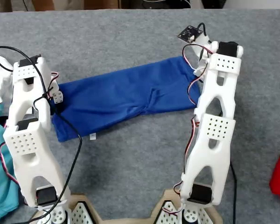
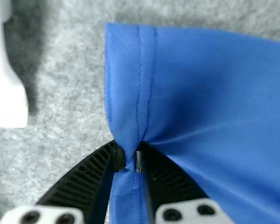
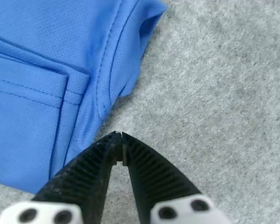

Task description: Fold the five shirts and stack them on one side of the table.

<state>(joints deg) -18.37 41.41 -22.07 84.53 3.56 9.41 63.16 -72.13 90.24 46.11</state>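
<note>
Blue shirt ends hidden under arms; left fingers pinch hem, right fingers closed, empty.

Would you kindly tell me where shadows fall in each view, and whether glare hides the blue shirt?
High view: even light, no glare on the blue shirt; dark shadow beneath the left arm at the shirt's end. Left wrist view: shadow on the table beside a white part; a darker crease at the left gripper. Right wrist view: shade inside the shirt's curled edge.
</note>
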